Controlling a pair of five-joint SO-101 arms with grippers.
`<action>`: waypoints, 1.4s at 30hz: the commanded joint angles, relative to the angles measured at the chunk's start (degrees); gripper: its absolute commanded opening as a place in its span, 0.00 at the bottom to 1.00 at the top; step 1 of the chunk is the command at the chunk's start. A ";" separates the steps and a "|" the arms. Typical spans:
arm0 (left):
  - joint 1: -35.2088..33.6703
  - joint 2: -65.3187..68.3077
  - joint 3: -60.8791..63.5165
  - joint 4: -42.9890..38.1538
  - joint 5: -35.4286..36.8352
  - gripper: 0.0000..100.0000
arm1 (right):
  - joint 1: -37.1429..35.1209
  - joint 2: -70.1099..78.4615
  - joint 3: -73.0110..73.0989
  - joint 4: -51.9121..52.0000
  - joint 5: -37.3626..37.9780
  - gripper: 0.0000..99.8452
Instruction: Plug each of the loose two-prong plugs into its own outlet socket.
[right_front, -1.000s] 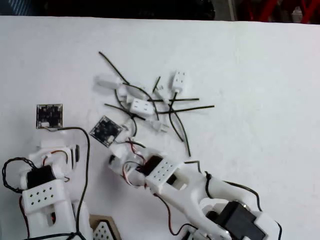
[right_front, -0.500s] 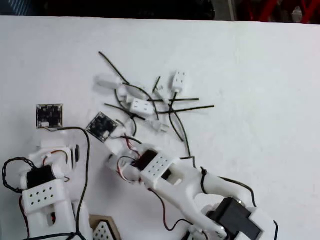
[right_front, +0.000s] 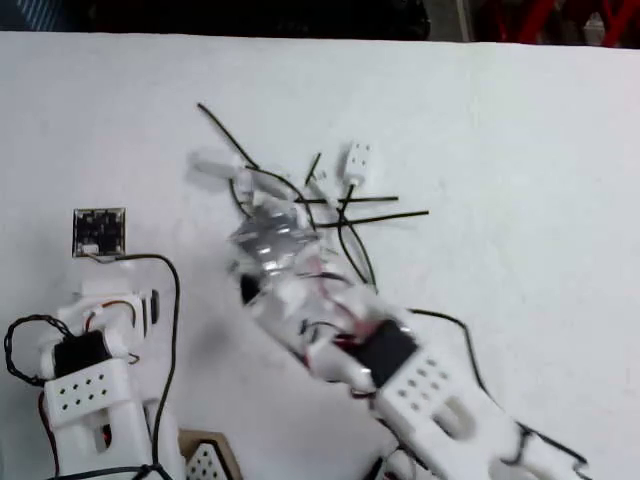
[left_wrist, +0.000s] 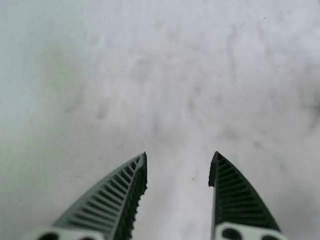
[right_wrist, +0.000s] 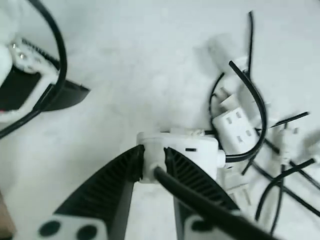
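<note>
My right pincer (right_wrist: 153, 154) is clamped on a white plug (right_wrist: 195, 147) — near an outlet socket (right_wrist: 232, 125). My left pincer (left_wrist: 177, 167) stands apart above the table (left_wrist: 150, 75).

light: we see bright, even overhead light on the white table (right_front: 520, 150) | shadows: faint, soft-edged beside the left arm (right_front: 88, 392) | glare: table nearly washed out behind the left gripper (left_wrist: 178, 160) | blur: right arm (right_front: 430, 385) smeared in high view; plug cords (right_wrist: 262, 118) soft in right wrist view
</note>
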 joint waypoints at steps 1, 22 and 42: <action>-0.57 -1.27 -0.18 -1.14 0.18 0.21 | 6.99 -8.13 -1.14 -0.22 -0.53 0.02; -0.57 -1.27 0.26 -1.23 0.09 0.21 | 41.27 25.63 -4.57 -40.22 -10.29 0.02; -0.57 -1.27 0.35 -1.23 0.09 0.21 | 44.35 63.43 -44.48 -24.22 -13.54 0.04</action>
